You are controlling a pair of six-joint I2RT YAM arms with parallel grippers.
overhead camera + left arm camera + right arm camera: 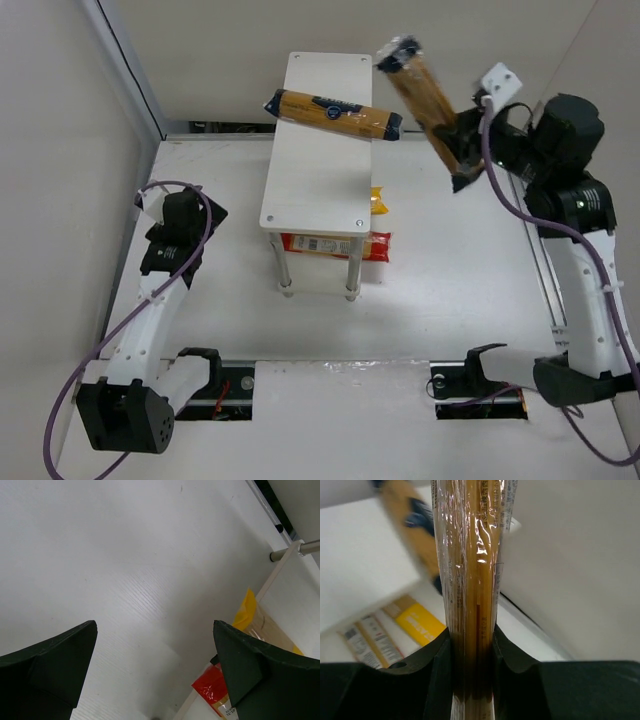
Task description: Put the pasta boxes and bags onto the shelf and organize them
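Note:
The shelf (318,120) stands mid-table. A golden-brown pasta bag with dark ends (333,114) lies across its top board. A red pack (335,245) and a yellow-orange pack (378,203) lie on its lower level; both also show in the left wrist view, red (210,687) and yellow (247,611). My right gripper (462,140) is shut on a second golden-brown bag (425,90), held in the air right of the shelf; in the right wrist view the bag (472,580) stands clamped between the fingers (515,655). My left gripper (155,630) is open and empty over bare table, left of the shelf.
White walls enclose the table at the back and left (60,120). A metal shelf leg (295,550) shows at the upper right of the left wrist view. Two black fixtures (480,370) sit at the near edge by the arm bases.

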